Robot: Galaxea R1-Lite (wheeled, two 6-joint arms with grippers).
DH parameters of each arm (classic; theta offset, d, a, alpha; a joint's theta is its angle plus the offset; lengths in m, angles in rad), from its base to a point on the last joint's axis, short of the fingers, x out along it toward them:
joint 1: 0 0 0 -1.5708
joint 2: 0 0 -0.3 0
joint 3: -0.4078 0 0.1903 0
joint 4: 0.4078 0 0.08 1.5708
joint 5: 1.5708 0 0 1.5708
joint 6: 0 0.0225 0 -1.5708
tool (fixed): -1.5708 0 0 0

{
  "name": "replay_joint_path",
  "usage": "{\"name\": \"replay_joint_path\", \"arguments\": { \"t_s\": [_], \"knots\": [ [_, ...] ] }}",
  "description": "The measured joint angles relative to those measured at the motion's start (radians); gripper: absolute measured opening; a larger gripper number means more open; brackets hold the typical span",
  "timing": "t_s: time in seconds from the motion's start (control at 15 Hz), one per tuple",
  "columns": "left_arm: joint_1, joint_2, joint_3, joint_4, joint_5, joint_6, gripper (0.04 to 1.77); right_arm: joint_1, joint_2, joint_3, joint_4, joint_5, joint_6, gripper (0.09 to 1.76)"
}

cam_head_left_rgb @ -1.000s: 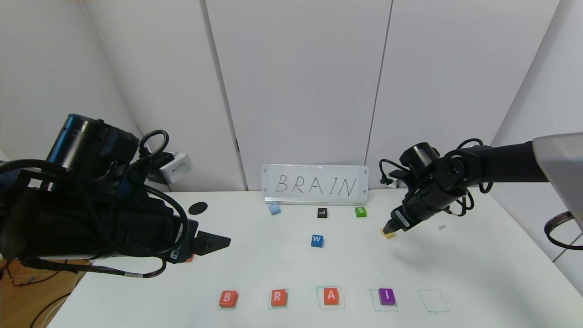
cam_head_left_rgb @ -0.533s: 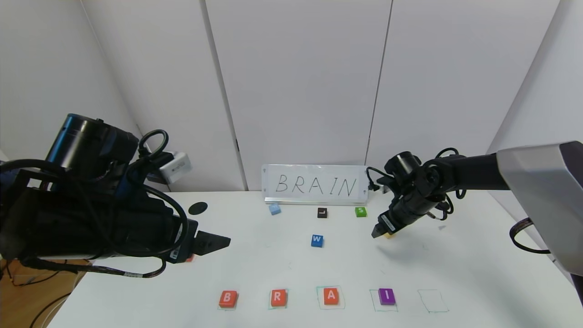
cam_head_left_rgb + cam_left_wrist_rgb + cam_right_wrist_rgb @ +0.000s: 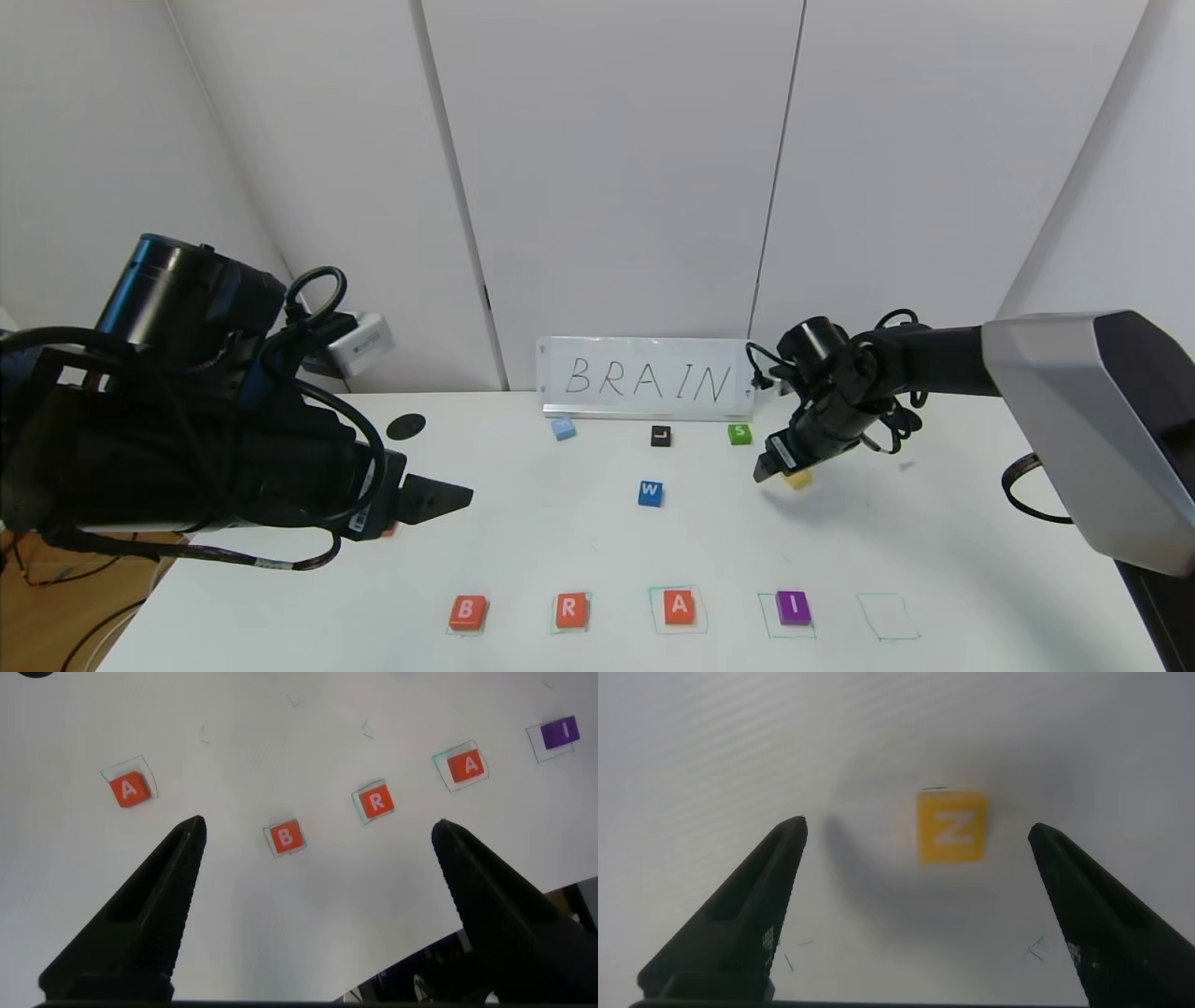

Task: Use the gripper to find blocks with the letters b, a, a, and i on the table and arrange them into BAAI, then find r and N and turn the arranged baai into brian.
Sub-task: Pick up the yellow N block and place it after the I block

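On the white table (image 3: 934, 541) a front row reads orange B (image 3: 468, 612), orange R (image 3: 570, 609), orange A (image 3: 679, 606) and purple I (image 3: 793, 608), each in a green drawn square. An empty green square (image 3: 887, 616) lies to the right of the I. The yellow N block (image 3: 797, 480) lies flat at the back right. My right gripper (image 3: 766, 467) hovers just left of it, open and empty. The right wrist view shows the N (image 3: 951, 827) between the open fingers (image 3: 766, 905). My left gripper (image 3: 439, 499) is open, parked at the left. The left wrist view shows the second A (image 3: 128, 790) off to one side of the B (image 3: 285, 837).
A "BRAIN" sign (image 3: 646, 378) stands at the back. In front of it lie a light blue block (image 3: 562, 428), a black L block (image 3: 660, 436), a green S block (image 3: 739, 433) and a blue W block (image 3: 651, 493). A black hole (image 3: 405, 427) is at the back left.
My right gripper has moved left across the yellow N block, which now shows at its right side. The block and the left arm have not moved.
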Motion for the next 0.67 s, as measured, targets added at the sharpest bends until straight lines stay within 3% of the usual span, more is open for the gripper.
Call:
{"name": "replay_joint_path", "arguments": {
  "t_s": [0.67],
  "knots": [
    [-0.002, -0.001, 0.008, -0.003, 0.0, 0.009, 1.72, -0.013, 0.023, -0.004, 0.0, -0.001, 0.011, 1.71]
  ]
}}
